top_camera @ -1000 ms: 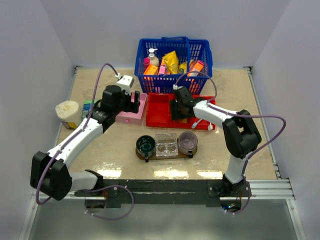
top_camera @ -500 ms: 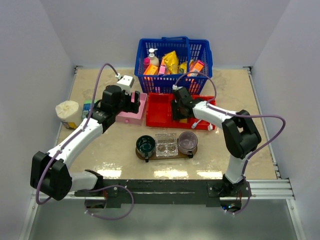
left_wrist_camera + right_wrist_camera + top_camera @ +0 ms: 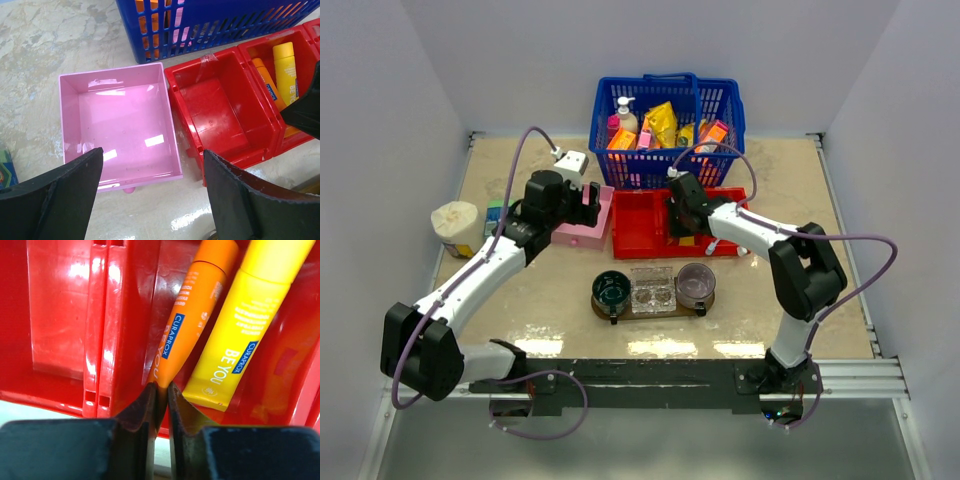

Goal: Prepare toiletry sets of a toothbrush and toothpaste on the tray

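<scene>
Two toothpaste tubes lie side by side in the middle compartment of the red bin (image 3: 638, 236): an orange toothpaste (image 3: 192, 315) and a yellow one (image 3: 240, 330). My right gripper (image 3: 161, 390) reaches into that compartment and is shut on the flat crimped end of the orange tube. A thin white toothbrush (image 3: 713, 244) appears to lie in the bin's right compartment. The dark wooden tray (image 3: 711, 300) sits nearer the arms. My left gripper (image 3: 150, 165) hovers open and holds nothing, above the near edges of the pink box (image 3: 120, 125) and the red bin's left compartment (image 3: 215, 110).
A blue basket (image 3: 665, 130) full of packets and bottles stands behind the red bin. On the tray stand a green cup (image 3: 611, 288), a clear container (image 3: 653, 288) and a purple cup (image 3: 695, 284). A white roll (image 3: 455, 225) sits at the far left.
My right gripper's jaws have come together onto the orange tube's end, and the hand has stayed about where it was. The left arm has not moved.
</scene>
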Action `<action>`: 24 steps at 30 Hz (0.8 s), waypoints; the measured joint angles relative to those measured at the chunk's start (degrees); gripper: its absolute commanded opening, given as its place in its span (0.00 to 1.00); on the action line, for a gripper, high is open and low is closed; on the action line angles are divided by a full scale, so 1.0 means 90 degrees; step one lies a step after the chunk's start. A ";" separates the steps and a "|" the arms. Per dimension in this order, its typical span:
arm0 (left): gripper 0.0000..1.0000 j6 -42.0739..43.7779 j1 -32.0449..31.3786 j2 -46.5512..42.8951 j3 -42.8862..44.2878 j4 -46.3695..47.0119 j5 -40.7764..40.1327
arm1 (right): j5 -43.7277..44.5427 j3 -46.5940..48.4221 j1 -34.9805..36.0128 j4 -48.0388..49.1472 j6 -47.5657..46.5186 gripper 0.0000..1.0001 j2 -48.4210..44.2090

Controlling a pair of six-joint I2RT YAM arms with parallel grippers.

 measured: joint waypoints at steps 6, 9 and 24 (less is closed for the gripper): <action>0.85 0.0000 0.0000 0.0000 0.0000 0.0000 0.0015 | -0.0036 0.0000 0.0000 0.0002 0.0041 0.00 -0.0007; 0.85 0.0000 0.0000 0.0000 0.0000 0.0000 0.0032 | -0.0036 0.0000 0.0000 -0.0012 0.0044 0.00 -0.0022; 0.85 0.0075 0.0000 -0.0027 -0.0002 0.0143 0.0430 | 0.0085 0.0270 0.0005 -0.0760 -0.0340 0.00 -0.0848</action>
